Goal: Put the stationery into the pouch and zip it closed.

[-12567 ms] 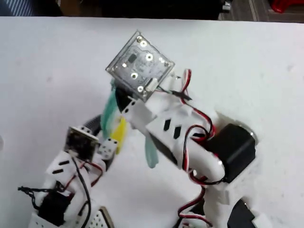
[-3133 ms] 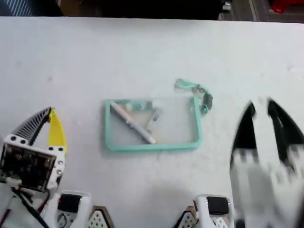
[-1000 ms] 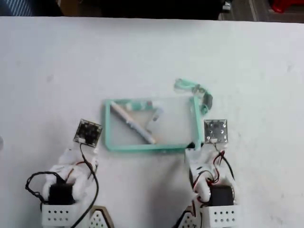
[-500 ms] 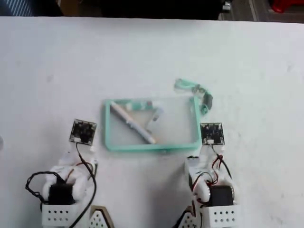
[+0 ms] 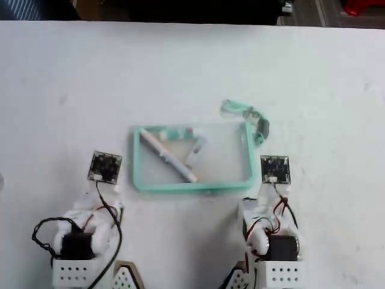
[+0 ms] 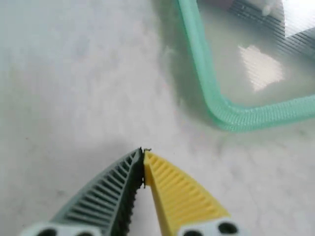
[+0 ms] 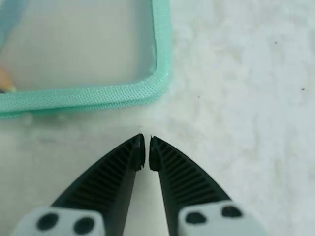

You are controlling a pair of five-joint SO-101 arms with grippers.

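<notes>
Lying flat near the middle of the white table (image 5: 72,72), the clear pouch (image 5: 136,162) with green rim sits between both arms. The left gripper (image 6: 142,157) and the right gripper (image 7: 146,147) have closed fingers, each just beside one near corner of the pouch, not touching it. The high view adds a pen (image 5: 168,158) inside the pouch and a strap (image 5: 243,113) at its far right corner.

Right hand (image 7: 146,150) backed off pouch (image 5: 222,159).
</notes>
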